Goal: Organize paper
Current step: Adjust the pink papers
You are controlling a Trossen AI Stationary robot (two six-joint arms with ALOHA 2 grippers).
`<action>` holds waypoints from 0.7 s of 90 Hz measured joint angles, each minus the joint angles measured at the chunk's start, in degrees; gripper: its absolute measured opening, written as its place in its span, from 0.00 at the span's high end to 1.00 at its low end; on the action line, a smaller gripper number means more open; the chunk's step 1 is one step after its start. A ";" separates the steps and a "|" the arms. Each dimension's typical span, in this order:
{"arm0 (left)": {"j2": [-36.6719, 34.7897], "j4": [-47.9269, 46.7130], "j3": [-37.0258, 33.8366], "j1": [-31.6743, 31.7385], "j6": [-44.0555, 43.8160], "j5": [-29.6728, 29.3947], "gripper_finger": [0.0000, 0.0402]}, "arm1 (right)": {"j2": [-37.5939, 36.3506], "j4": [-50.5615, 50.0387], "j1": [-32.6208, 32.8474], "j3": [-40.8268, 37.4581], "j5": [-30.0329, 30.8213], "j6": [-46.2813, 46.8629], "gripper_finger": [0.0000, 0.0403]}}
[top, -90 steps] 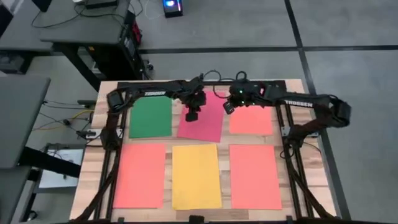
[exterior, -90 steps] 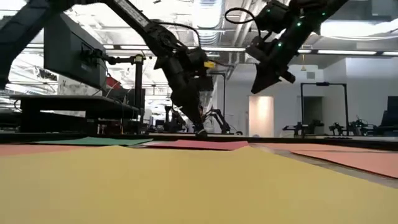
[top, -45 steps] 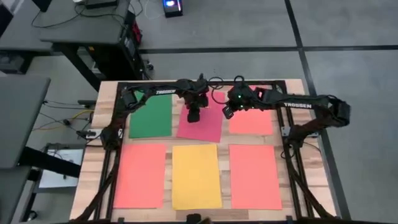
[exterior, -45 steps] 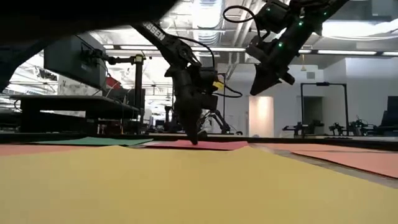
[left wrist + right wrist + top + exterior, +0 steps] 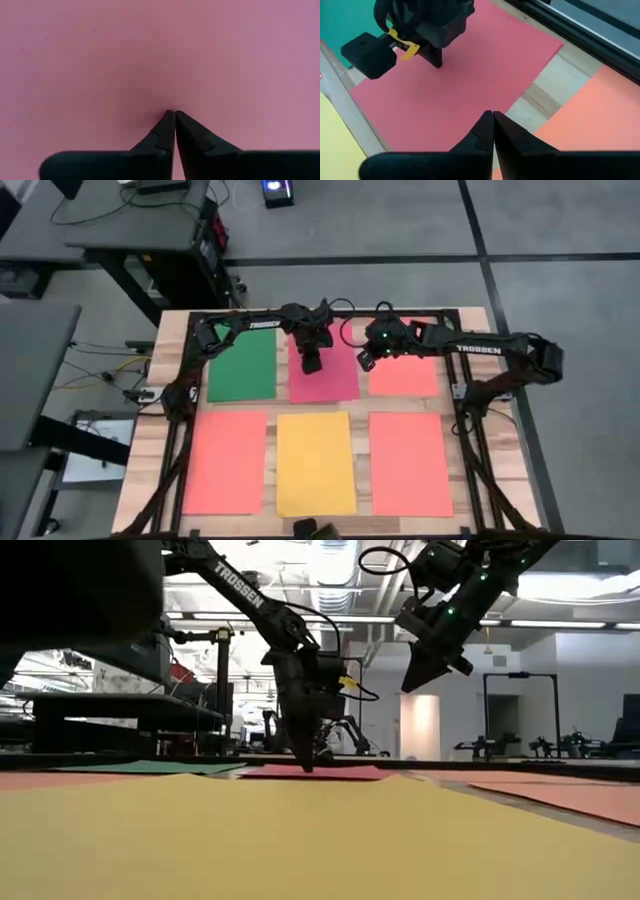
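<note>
From above, six sheets lie flat on the wooden table [image 5: 150,430] in two rows of three. The far row runs green sheet [image 5: 241,368], pink-red sheet [image 5: 335,380], orange sheet [image 5: 404,372] from left to right; the near row runs a left orange sheet [image 5: 224,462], the yellow sheet [image 5: 316,463] and a right orange sheet [image 5: 410,463]. None of them overlap — strips of bare wood show between neighbours. The left gripper [image 5: 312,364] is down over the pink-red sheet, and the right gripper [image 5: 366,358] sits over the gap between the pink-red sheet and the far orange one.

At table height, the left gripper [image 5: 306,766] points straight down with its tip on the pink-red sheet [image 5: 320,772], while the right gripper [image 5: 408,687] hangs well above the table, tilted down to the left. The yellow sheet [image 5: 300,840] fills the foreground.

The left wrist camera shows the left gripper [image 5: 174,113] clenched, fingertips pressed together against the pink-red sheet [image 5: 100,60] — nothing is grasped between them.

The right wrist camera shows the right gripper [image 5: 493,114] also clenched and empty, above the pink-red sheet [image 5: 470,75], with the left arm's gripper [image 5: 436,62] standing on that sheet farther off.
</note>
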 joint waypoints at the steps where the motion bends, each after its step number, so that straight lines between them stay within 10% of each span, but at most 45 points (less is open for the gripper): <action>1: 0.00 -0.06 0.00 0.04 0.14 0.00 1.00 | 0.00 0.01 0.00 0.00 0.00 0.00 1.00; 63: -1.31 -0.81 -0.28 0.43 1.01 -1.39 1.00 | 0.02 -0.07 0.24 0.00 0.00 0.15 1.00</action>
